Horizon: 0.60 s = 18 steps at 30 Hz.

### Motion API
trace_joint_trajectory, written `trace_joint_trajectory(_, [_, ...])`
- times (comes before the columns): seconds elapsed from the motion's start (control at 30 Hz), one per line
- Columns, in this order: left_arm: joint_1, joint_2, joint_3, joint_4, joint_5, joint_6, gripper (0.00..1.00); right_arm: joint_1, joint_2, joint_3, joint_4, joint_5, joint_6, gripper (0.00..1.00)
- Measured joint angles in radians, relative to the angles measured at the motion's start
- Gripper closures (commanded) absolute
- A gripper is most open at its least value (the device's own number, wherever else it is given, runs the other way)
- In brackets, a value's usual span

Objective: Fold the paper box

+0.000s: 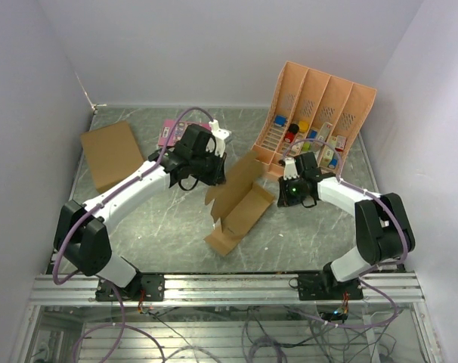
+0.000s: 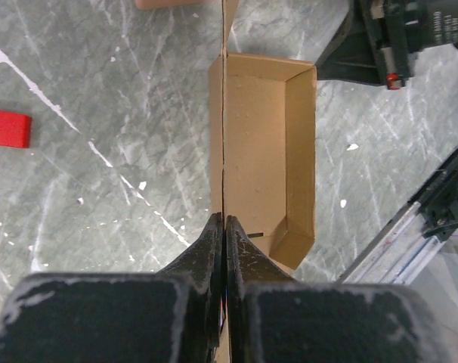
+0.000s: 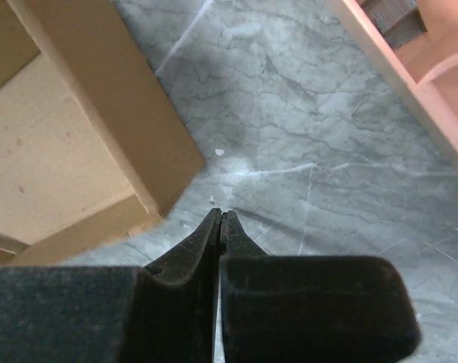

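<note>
The half-folded paper box (image 1: 240, 204) lies mid-table (image 1: 161, 219), its long axis running diagonally from near-left to far-right. Its open tray faces up and one tall panel stands upright along its left long side. The left arm stretches diagonally from its base, and the left pincer (image 2: 225, 227) is clamped on that panel's thin edge. The right arm folds at the elbow, forearm pointing left; the right pincer (image 3: 220, 219) is closed on nothing, just beside the box's corner.

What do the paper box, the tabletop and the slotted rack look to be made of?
The paper box looks like thin matte brown cardboard: creased panels, cut edges. The tabletop is grey, white-veined and glossy: marble or printed laminate, cannot tell. The slotted rack is probably peach plastic, going by its moulded slatted walls.
</note>
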Motion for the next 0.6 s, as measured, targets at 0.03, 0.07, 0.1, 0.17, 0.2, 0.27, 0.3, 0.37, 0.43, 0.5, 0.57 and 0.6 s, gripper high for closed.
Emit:
trace_joint_trajectory(0.03, [0.0, 0.001, -0.001, 0.004, 0.012, -0.006, 0.93, 0.005, 0.006, 0.003, 0.0, 0.01, 0.017, 1.0])
trace_joint_trajectory(0.07, [0.0, 0.002, -0.002, 0.009, 0.021, -0.011, 0.93, 0.011, 0.015, 0.01, -0.001, 0.013, 0.028, 1.0])
trace_joint_trajectory(0.1, [0.0, 0.002, -0.006, 0.017, 0.034, -0.017, 0.93, 0.021, 0.031, 0.024, -0.004, 0.019, 0.043, 1.0])
trace_joint_trajectory(0.17, [0.0, 0.004, -0.011, 0.029, 0.062, -0.027, 0.93, 0.048, 0.065, 0.059, -0.006, 0.028, 0.064, 1.0])
trace_joint_trajectory(0.2, [0.0, 0.006, -0.015, 0.035, 0.079, -0.032, 0.93, 0.067, 0.084, 0.083, -0.006, 0.036, 0.075, 1.0])
trace_joint_trajectory(0.27, [0.0, 0.012, -0.02, 0.047, 0.111, -0.042, 0.93, 0.094, 0.108, 0.121, -0.004, 0.046, 0.097, 1.0])
trace_joint_trajectory(0.3, [0.0, 0.016, -0.022, 0.053, 0.125, -0.045, 0.93, 0.102, 0.117, 0.135, -0.002, 0.045, 0.106, 1.0])
trace_joint_trajectory(0.37, [0.0, 0.027, -0.029, 0.066, 0.148, -0.054, 0.93, 0.11, 0.133, 0.162, 0.001, 0.041, 0.129, 1.0])
trace_joint_trajectory(0.43, [0.0, 0.037, -0.04, 0.08, 0.163, -0.061, 0.93, 0.103, 0.138, 0.166, 0.01, 0.029, 0.153, 1.0])
trace_joint_trajectory(0.5, [0.0, 0.045, -0.056, 0.096, 0.178, -0.069, 0.93, 0.089, 0.138, 0.166, 0.011, 0.009, 0.181, 1.0])
trace_joint_trajectory(0.57, [0.0, 0.053, -0.072, 0.114, 0.197, -0.075, 0.93, 0.063, 0.142, 0.166, 0.014, -0.031, 0.216, 1.0])
trace_joint_trajectory(0.6, [0.0, 0.056, -0.077, 0.119, 0.206, -0.078, 0.93, 0.046, 0.146, 0.166, 0.019, -0.054, 0.235, 1.0])
